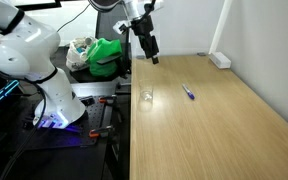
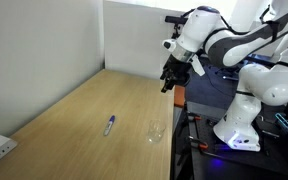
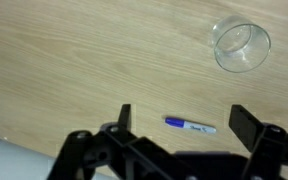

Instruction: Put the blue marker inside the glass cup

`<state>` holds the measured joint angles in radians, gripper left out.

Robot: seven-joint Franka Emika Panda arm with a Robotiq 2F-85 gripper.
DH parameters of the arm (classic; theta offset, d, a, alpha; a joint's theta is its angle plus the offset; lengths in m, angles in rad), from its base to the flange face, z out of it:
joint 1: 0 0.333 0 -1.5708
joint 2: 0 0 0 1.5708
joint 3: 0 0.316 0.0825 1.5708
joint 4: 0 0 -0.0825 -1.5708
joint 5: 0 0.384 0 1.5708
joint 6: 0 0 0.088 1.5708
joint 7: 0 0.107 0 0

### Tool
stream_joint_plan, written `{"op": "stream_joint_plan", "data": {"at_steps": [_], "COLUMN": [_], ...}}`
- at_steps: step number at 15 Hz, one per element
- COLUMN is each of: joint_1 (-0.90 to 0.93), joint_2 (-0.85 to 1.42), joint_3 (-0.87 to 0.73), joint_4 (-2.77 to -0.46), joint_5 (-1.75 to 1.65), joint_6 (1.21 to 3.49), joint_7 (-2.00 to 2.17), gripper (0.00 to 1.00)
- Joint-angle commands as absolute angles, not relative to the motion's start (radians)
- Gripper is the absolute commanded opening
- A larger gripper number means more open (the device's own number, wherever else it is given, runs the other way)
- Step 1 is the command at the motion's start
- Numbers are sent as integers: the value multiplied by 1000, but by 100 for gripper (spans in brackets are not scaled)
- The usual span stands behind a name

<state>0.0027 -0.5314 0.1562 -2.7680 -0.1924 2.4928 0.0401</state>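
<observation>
The blue marker lies flat on the wooden table, dark blue cap to the left and white barrel to the right; it also shows in both exterior views. The glass cup stands upright and empty, apart from the marker, and is faint in both exterior views. My gripper is open and empty, high above the table, its fingers framing the marker in the wrist view. In the exterior views the gripper hangs near the table's edge, away from both things.
The wooden table runs along a white wall. A white power strip lies at its wall side. A green bag and clutter sit beside the robot base off the table edge.
</observation>
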Motion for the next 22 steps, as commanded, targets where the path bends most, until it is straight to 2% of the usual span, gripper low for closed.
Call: {"op": "stream_joint_plan", "data": {"at_steps": [1,9,17,22], "joint_1": [4,33,74,54], "joint_2": [-378,-116,91,188], "joint_3": [149,104,108,132], "joint_4": [-2689,-2510,-2341,-2263], "joint_5": [-234,-257,-42,-77], "joint_6": [2598,2705,2677,2643], "joint_7": [7,-179,-696,-860], "gripper": [100,100,100,100]}}
